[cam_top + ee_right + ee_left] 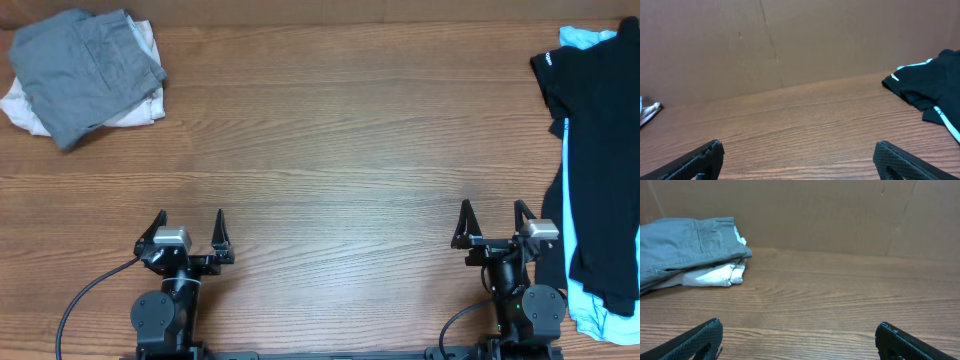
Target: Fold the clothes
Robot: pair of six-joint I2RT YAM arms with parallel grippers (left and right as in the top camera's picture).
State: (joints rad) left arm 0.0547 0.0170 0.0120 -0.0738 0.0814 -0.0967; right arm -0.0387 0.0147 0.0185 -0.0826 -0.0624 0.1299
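Folded grey shorts lie on top of folded cream shorts at the table's far left corner; both show in the left wrist view, grey over cream. A black garment with a light-blue one under it lies unfolded along the right edge; its black sleeve shows in the right wrist view. My left gripper is open and empty near the front edge. My right gripper is open and empty, just left of the black garment.
A wooden table spans the view. A brown cardboard wall stands behind it, also seen in the right wrist view. Black cables run from both grippers at the front edge.
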